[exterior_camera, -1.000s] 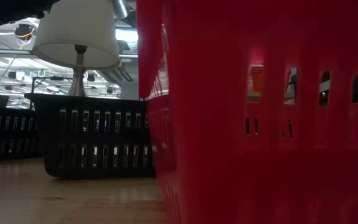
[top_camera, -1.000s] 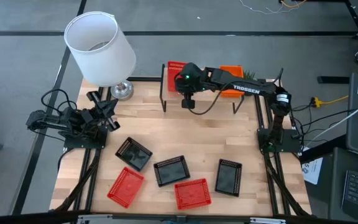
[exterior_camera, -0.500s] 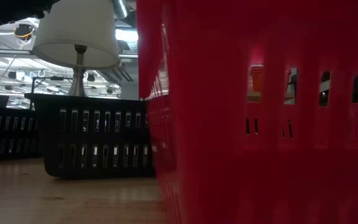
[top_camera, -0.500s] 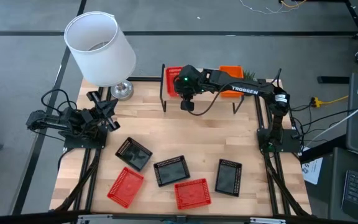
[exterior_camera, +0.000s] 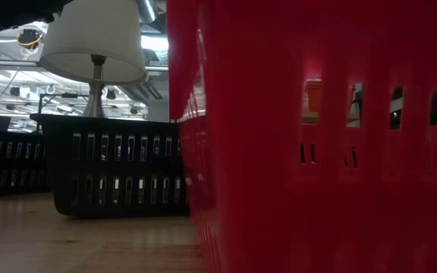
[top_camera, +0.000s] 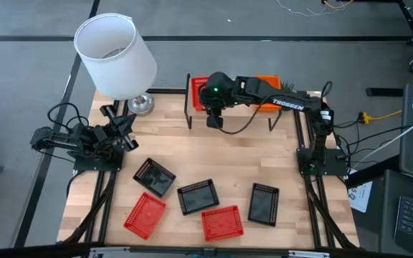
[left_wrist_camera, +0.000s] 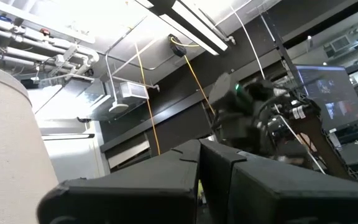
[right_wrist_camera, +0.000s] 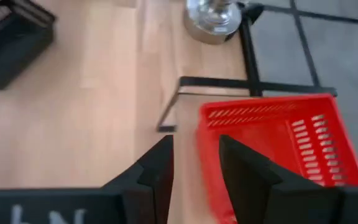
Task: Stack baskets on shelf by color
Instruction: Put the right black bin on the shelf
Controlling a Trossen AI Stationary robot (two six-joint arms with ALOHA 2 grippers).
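Five baskets lie loose on the desk [top_camera: 214, 154]; a red basket [right_wrist_camera: 278, 146] sits on the shelf [right_wrist_camera: 185, 134], just beside the right end effector [right_wrist_camera: 194, 163], whose fingers straddle its near wall with a narrow gap, gripping nothing. Only the right wrist view shows that gap; the high view adds the orange basket [top_camera: 267, 84] farther along, and the left end effector [top_camera: 120, 127] parked at the desk's edge, apparently closed.

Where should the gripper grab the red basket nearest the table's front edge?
Take that red basket by one long side wall, coming straight down from above. It lies flat and open side up, so its thin rim suits a pinch. The wall toward the table's front edge is clearest; a black basket crowds the far side.
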